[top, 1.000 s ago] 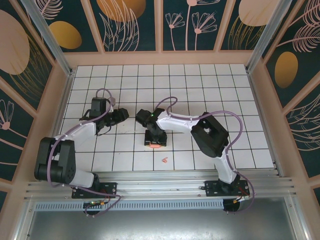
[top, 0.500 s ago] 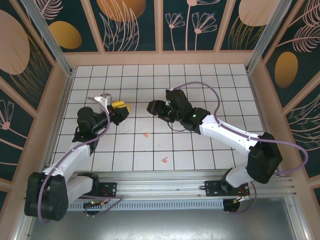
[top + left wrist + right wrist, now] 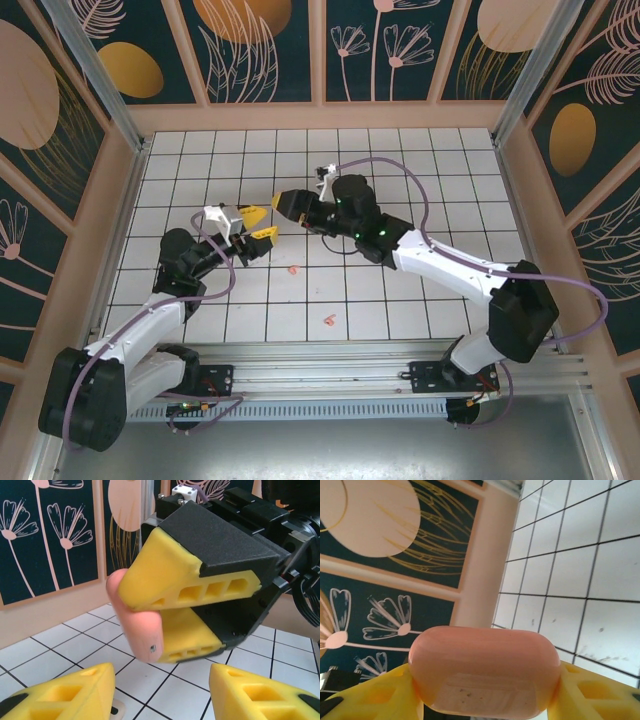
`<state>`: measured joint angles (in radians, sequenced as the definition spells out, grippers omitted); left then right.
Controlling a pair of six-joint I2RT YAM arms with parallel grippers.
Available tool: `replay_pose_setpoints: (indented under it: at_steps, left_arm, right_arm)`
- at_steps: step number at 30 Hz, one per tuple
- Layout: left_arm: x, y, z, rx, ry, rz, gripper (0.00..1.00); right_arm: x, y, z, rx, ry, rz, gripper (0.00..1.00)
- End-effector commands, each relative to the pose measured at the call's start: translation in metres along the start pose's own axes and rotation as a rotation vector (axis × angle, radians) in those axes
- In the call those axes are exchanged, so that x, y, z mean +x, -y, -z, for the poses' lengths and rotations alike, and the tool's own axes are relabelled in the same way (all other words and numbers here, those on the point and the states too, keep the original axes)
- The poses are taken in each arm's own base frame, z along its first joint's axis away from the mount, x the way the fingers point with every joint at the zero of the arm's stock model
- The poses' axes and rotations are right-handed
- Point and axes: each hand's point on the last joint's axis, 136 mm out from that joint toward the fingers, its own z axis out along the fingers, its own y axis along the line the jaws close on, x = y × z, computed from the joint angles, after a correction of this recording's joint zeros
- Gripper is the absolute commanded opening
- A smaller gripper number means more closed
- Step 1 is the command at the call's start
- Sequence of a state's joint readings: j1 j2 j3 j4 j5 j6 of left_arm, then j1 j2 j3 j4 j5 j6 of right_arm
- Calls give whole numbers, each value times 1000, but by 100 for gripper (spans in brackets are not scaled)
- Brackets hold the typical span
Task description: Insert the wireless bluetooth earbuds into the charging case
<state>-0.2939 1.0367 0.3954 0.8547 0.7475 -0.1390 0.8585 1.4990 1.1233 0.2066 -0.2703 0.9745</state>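
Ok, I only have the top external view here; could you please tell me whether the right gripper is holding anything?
Observer: Yes. The right wrist view shows the right gripper clamped on a rounded pink case.
Operator: Thank you. Is the left gripper gripping it as well?
Observer: No. In the left wrist view the left gripper is open, its jaws apart and clear of the case.

This is a robot test cell in a lab. A white grid-lined tabletop (image 3: 400, 160) is boxed in at 9, 12 and 3 o'clock by printed flower panels (image 3: 265, 50) on aluminium posts (image 3: 93, 70). A left arm (image 3: 150, 322) and right arm (image 3: 450, 265) are bolted to an aluminium rail (image 3: 330, 365) at 6 o'clock. Purple cables (image 3: 372, 160) run along both arms.
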Motion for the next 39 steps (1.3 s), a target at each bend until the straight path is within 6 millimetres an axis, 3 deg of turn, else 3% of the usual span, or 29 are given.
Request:
replay_pose_setpoints:
  at_steps: [1,17,26,33,39]
  left_arm:
    - [-16,5,1,13,67,-35,51]
    - [-17,-8,-4,-34,72,61,44]
    - [-15,-8,-7,-23,51,80,29]
    - [-24,-1,-8,23,66,95,19]
    - [-38,7,-9,78,101,112,18]
  right_arm:
    - [7,-24,-6,-105,-14,-6,51]
    - [28,-34,-3,-166,-50,-24,52]
    - [33,-39,-1,-181,-58,-11,53]
    - [26,-34,12,-117,-9,88,69]
    - [11,-33,43,-55,82,283,77]
